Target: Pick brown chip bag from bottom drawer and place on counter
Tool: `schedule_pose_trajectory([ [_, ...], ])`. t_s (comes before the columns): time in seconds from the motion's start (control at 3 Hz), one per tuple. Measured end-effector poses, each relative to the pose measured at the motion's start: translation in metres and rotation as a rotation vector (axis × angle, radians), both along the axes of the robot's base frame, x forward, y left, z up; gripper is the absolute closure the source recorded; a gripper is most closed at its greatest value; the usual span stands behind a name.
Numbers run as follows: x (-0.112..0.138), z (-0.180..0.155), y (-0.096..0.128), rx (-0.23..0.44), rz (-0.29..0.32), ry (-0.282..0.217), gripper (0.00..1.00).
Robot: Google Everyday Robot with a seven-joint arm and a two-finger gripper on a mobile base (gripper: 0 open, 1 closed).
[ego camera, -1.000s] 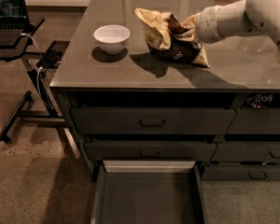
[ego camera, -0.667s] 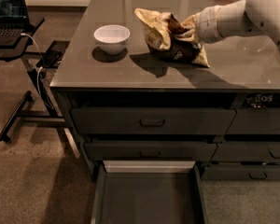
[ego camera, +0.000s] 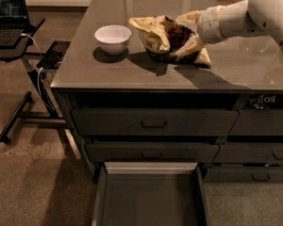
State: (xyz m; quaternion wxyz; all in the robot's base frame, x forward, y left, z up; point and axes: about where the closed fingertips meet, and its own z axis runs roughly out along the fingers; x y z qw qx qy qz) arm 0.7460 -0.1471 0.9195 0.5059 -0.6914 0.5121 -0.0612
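Note:
The brown chip bag [ego camera: 153,32], crinkly cream-yellow with a dark brown panel, is on the counter [ego camera: 132,74] right of centre. Its right end touches the top and its left end is tilted up over its shadow. My gripper [ego camera: 186,41] reaches in from the right on the white arm and is open at the bag's right side, with the crumpled bag partly covering it. The bottom drawer [ego camera: 151,201] is pulled open below, and the part of its inside that I see holds nothing.
A white bowl [ego camera: 112,38] stands on the counter just left of the bag. A black laptop stand [ego camera: 9,36] with cables is at the far left. A dark packet with "Tos" lettering [ego camera: 263,99] shows in the upper right drawer. Several handled drawers are shut.

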Motion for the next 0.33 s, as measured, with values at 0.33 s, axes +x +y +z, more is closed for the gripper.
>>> schedule_pose_trajectory([
  [0.33,0.0,0.0,0.0,0.0,0.0,0.0,0.0],
])
